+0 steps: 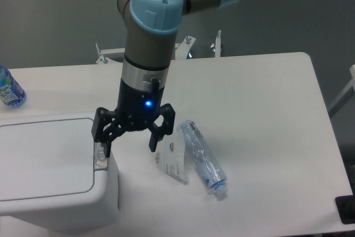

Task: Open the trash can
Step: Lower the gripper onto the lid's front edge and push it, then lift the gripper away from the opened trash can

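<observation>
The trash can (50, 170) is a large white bin at the lower left of the table, its flat lid down. A small grey push-button strip (100, 156) runs along the lid's right edge. My gripper (128, 146) hangs open just above and to the right of that edge, pointing down. Its left finger (105, 144) is over the button strip, and its right finger (152, 141) is over the table beside the bin. Nothing is between the fingers.
A clear plastic bottle (202, 157) lies on the table right of the gripper, with a white paper card (173, 163) next to it. A blue-labelled bottle (8, 88) stands at the left edge. The table's front edge is close below.
</observation>
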